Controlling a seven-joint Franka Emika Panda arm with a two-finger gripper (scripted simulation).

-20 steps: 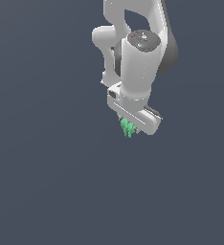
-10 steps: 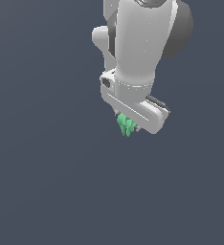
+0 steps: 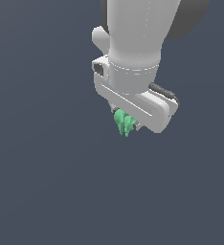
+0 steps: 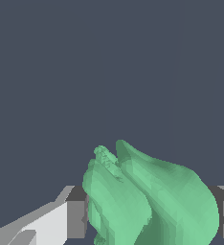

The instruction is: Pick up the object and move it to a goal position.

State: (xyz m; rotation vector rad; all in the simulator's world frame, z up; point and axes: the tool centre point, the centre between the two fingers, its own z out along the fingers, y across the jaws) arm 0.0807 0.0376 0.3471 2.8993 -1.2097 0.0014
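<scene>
Under the arm's white hand, the object [image 3: 124, 122] hangs out the bottom: a small bright green lumpy thing with a few short prongs pointing down, way smaller than the hardware above it. The gripper [image 3: 127, 123] is closed onto it, fingers wide apart, with the green lump filling the gap. In the exterior view you mostly see the object's lower half; its top is tucked up behind the hand's edge, and the fingers are nearly hidden by the hand and the lump. The wrist view is a lot closer: the object [image 4: 147, 201] fills the lower middle of the frame as two or three rounded lobes with a small knobbly prong between them, and a dark grey pad [image 4: 76, 217] sits tight against one side, with another grey pad just visible against the opposite side at the frame's edge. A white finger body runs off from the first pad. Around all this is plain dark blue-grey background with no visible floor line, walls or other stuff, so lots of open room below and to both sides of the object in the exterior view. The arm [image 3: 138, 43] is a fat white column running out the top of that view.
</scene>
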